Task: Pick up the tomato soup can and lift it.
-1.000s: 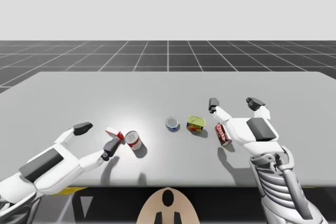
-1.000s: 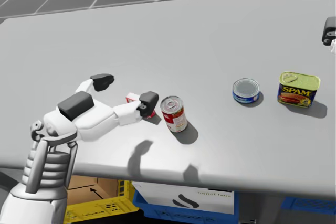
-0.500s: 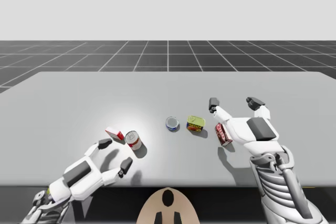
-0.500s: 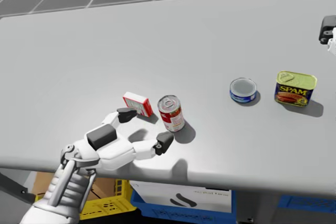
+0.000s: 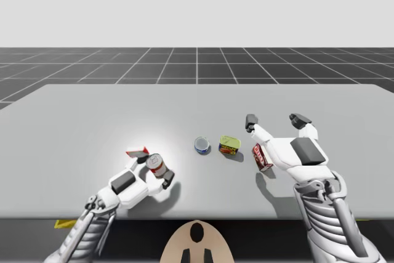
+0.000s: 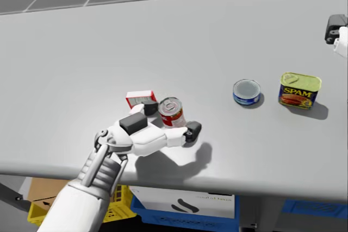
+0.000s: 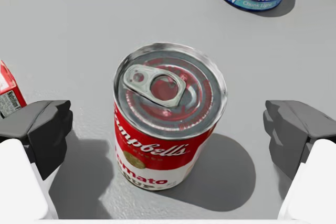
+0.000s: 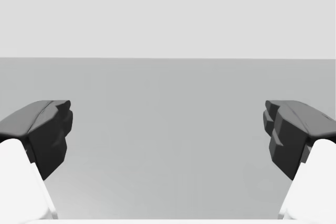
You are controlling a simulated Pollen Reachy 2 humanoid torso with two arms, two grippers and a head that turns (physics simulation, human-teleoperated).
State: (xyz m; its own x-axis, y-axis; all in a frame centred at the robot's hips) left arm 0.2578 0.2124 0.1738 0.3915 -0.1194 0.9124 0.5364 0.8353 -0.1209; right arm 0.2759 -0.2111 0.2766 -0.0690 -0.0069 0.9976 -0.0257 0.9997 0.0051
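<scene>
Grey table [image 5: 92, 115], left gripper [image 7: 167, 132] spread around tomato soup can [image 7: 169, 93]

you get bright, even light from overhead on the pale desk [image 5: 92, 115], with a whiter patch glowing around the red and white can [image 5: 156, 164] in the high view. shadows are short and soft-edged. in the head view the left arm [image 6: 138, 137] throws a grey blot on the desk beside it, and the flat blue can [image 6: 246, 92] and yellow-green tin [image 6: 299, 91] drop small shadows on that same side.
</scene>
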